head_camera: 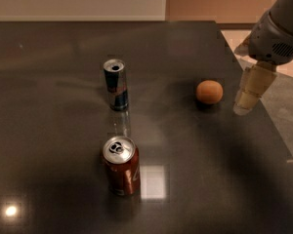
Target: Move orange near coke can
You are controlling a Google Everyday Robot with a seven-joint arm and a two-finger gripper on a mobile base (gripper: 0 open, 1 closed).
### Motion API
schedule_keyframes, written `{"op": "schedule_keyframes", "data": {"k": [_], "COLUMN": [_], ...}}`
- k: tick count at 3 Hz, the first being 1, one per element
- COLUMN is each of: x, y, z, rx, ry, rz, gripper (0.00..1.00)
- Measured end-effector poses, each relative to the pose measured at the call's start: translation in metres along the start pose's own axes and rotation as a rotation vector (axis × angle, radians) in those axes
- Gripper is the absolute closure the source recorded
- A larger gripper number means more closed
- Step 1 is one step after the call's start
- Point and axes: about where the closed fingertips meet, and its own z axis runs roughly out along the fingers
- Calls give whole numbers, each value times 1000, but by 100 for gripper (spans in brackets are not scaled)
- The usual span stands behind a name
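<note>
At right table (49, 111) edge: gripper (248, 97) is hovering just right of orange (209, 92), not touching; it is open and empty.
orange: is sitting far right.
coke can (121, 166): is standing upright near centre, well apart from orange.

Glossy table (49, 52); shiny metal coke can (121, 168); matt orange (209, 92), pale claw (244, 105) beside it.

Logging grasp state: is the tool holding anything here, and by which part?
Nothing is held. The tool hangs just right of the orange, apart from it; the orange sits on the table.
</note>
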Motion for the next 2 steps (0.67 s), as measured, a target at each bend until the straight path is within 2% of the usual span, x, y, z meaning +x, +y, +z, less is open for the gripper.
{"op": "schedule_keyframes", "data": {"k": [2], "x": [0], "y": [-16], "z": [55], "rx": [-53], "ry": [-37], "rz": [18], "gripper": [0]}}
